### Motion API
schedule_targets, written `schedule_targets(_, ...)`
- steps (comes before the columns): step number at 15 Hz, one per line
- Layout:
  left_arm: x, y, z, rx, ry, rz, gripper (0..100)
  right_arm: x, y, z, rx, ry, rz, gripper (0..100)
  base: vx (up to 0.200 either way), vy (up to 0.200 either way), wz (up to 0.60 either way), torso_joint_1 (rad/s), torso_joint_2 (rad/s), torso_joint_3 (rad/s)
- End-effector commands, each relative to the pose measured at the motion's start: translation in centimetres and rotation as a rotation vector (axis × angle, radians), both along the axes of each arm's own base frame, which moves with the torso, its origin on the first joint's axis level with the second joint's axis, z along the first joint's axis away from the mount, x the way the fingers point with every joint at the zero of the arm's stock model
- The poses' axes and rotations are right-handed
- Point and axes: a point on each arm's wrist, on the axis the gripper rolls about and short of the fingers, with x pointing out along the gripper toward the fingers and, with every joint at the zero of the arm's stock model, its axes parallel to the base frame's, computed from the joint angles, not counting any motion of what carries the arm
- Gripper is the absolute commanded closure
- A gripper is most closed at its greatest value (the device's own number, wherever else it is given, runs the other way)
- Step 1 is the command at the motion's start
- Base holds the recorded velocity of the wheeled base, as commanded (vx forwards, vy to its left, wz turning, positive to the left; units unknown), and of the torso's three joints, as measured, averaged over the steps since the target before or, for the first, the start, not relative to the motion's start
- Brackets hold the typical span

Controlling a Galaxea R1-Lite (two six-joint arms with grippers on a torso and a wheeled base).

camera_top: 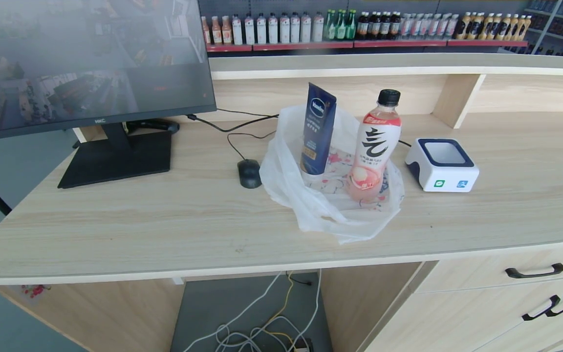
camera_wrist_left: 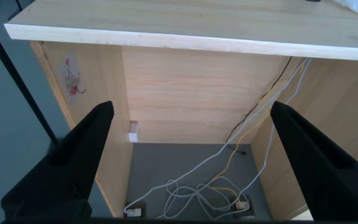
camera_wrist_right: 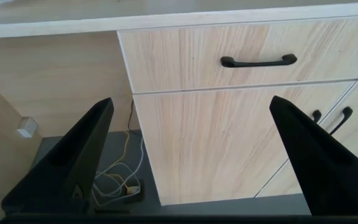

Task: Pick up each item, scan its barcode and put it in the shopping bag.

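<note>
Left gripper (camera_wrist_left: 191,106), right gripper (camera_wrist_right: 190,99) below counter (camera_top: 164,220); bottle (camera_top: 374,146), tube (camera_top: 318,129) in bag (camera_top: 286,186) atop it.

A thin white shopping bag (camera_top: 284,183) lies open and crumpled on the wooden surface (camera_top: 164,220). A dark blue tube (camera_top: 318,129) and a pink drink bottle (camera_top: 375,146) with a black cap stand upright in it. A small white scanner (camera_top: 442,166) sits just beside the bag, on the bottle's side.

L claw (camera_wrist_left: 191,107) & R claw (camera_wrist_right: 190,99): matte blk, wedge-shaped, tapered.
</note>
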Motion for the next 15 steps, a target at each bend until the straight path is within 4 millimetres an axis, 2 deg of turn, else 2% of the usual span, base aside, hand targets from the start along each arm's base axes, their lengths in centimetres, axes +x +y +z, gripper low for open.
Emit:
schedule_targets(1, 0.0, 0.0, 0.0, -0.001, 0.0, 0.0, 0, 0.01, 0.0, 0.0, 0.0, 0.001, 0.0, 0, 0.0, 0.0, 0.0, 0.0, 0.0, 0.0)
schedule_targets(6, 0.0, 0.0, 0.0, -0.003, 0.0, 0.0, 0, 0.01, 0.0, 0.0, 0.0, 0.001, 0.0, 0, 0.0, 0.0, 0.0, 0.0, 0.0, 0.0)
schedule_targets(15, 0.0, 0.0, -0.01, -0.004, 0.001, 0.0, 0, 0.01, 0.0, 0.0, 0.0, 0.001, 0.0, 0, 0.0, -0.2, 0.0, 0.004, 0.0, 0.003)
